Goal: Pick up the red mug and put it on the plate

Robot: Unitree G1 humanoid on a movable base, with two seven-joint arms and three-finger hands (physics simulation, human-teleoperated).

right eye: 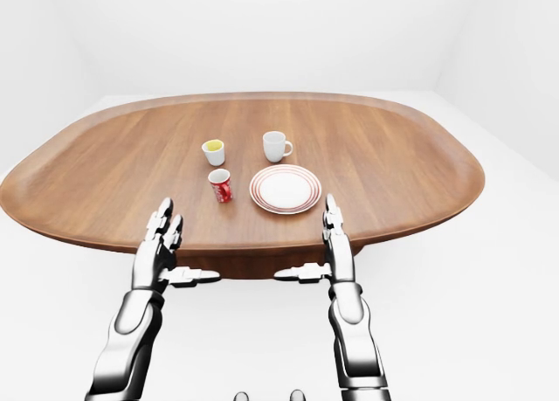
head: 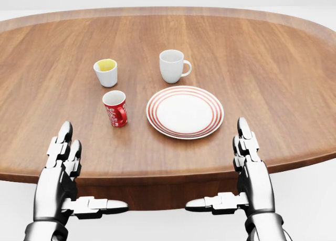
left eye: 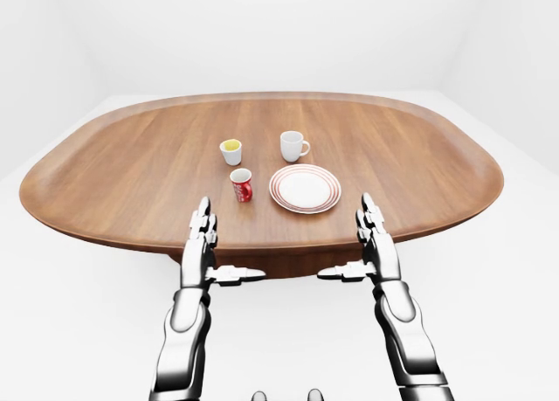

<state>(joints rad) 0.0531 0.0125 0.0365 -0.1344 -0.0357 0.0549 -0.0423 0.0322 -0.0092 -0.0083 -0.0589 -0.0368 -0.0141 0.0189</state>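
Three cups and a plate [head: 185, 112] stand on the oval wooden surface [head: 273, 67]. In the head view the red mug [head: 115, 108] stands upright just left of the plate, apart from it, its handle turned toward the plate. Above it sits a white cup [head: 106, 72] with yellow inside, and to that cup's right a white mug [head: 173, 66], above the plate's top edge.

Both hands hang at the bottom of the head view, near the surface's lower edge. The left hand [head: 60, 170] is below and left of the red mug, well apart from it; its fingers [head: 64, 138] point up the view, spread open, thumb stretched sideways toward the middle. It holds nothing. The right hand [head: 247, 165] is below and right of the plate, likewise spread, fingers straight, thumb reaching left, and it is empty too. Whether either hand's fingertips overlap the surface's edge or only hover short of it is hard to tell from these views; the eye views suggest they sit at the rim
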